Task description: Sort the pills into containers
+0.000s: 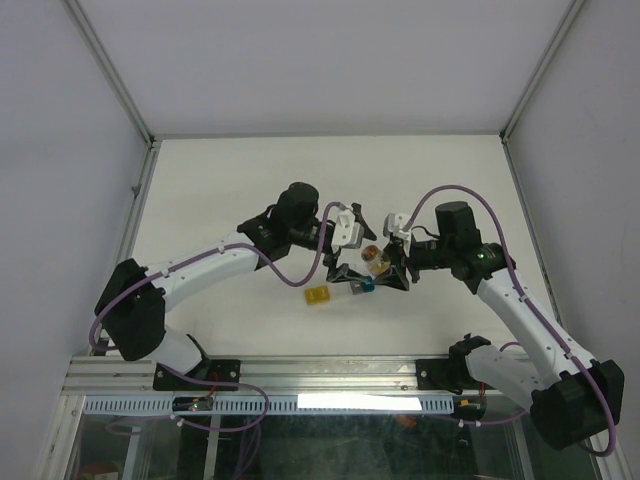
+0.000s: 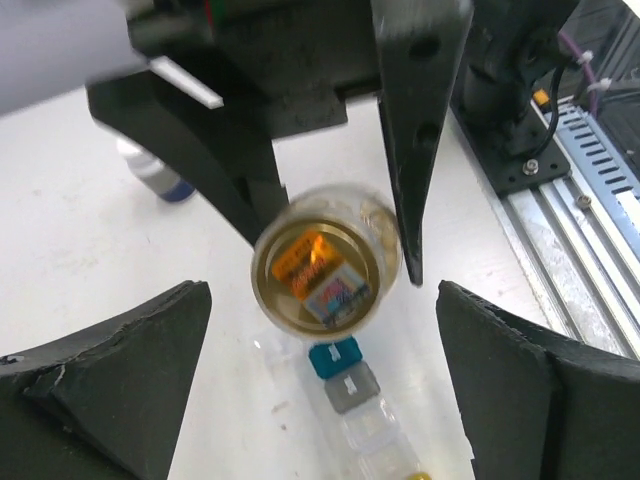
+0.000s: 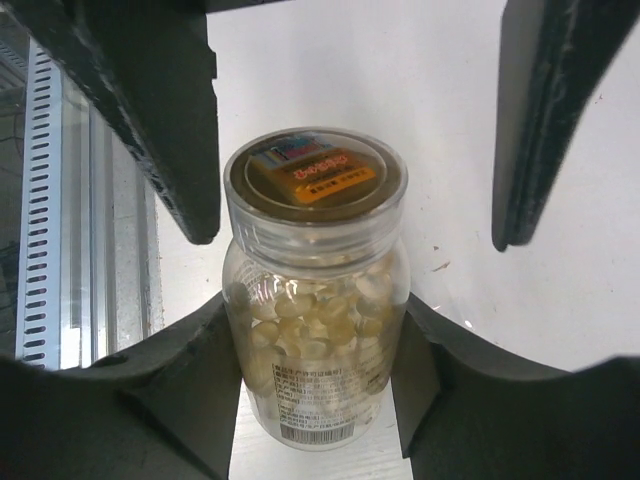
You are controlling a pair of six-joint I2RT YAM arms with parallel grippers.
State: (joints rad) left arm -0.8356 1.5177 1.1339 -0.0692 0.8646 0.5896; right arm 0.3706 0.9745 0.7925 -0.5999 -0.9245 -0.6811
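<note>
Pills all sit in the capped jar, which the right gripper pinches close by the pill box. The left gripper is spread wide around the lid. Nothing looks sorted yet.

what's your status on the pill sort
Right gripper shut on pill bottle, lid on. Left gripper open, straddling lid. Pill-box strip on table below. Nothing in the way.
</note>
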